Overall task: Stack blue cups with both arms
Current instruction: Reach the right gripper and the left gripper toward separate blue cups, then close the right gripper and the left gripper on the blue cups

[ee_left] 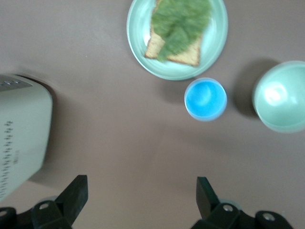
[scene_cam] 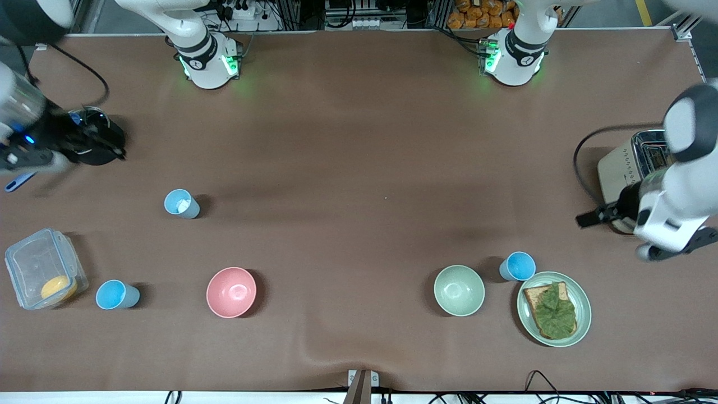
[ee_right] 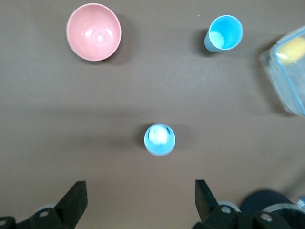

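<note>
Three blue cups stand upright on the brown table. A pale grey-blue cup [scene_cam: 181, 203] is toward the right arm's end; it shows in the right wrist view [ee_right: 159, 139]. A sky blue cup [scene_cam: 116, 294] stands nearer the front camera, beside the clear box, and also shows in the right wrist view [ee_right: 224, 33]. Another sky blue cup [scene_cam: 516, 266] stands between the pale green bowl and the plate, and shows in the left wrist view [ee_left: 205, 99]. My right gripper [scene_cam: 61, 148] [ee_right: 140, 188] is open and empty, up in the air. My left gripper [scene_cam: 650, 230] [ee_left: 141, 186] is open and empty, beside the toaster.
A pink bowl [scene_cam: 231, 292], a pale green bowl [scene_cam: 459, 290] and a green plate [scene_cam: 583, 306] with toast and lettuce sit near the front. A toaster [scene_cam: 628, 163] stands at the left arm's end. A clear box [scene_cam: 33, 264] and a black pot [scene_cam: 104, 140] are at the right arm's end.
</note>
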Robot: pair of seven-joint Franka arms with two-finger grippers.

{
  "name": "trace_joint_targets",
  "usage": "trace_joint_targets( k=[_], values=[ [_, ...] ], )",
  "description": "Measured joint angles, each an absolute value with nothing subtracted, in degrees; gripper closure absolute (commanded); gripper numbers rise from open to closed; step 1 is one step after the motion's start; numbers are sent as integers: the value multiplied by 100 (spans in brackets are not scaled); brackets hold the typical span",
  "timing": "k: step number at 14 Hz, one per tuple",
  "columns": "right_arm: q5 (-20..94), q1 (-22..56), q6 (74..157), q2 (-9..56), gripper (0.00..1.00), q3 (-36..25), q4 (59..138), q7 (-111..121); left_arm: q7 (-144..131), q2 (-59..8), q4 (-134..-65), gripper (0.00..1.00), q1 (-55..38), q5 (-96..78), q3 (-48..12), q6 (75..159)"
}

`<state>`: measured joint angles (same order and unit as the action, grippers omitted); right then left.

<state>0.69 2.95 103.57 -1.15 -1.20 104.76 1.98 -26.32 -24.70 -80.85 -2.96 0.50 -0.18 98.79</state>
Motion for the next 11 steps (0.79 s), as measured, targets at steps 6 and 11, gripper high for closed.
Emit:
trace_joint_targets(
  k=[6,11],
  values=[
    [44,260,12036,545,0,-754,11570,661,-3176,-3390,-8037,0,-329,-260,-168,11198],
    [44,240,12845,713,0,-807,12573,721,-3204,-3969,-8051,0,-510,-272,-212,11487]
  ],
)
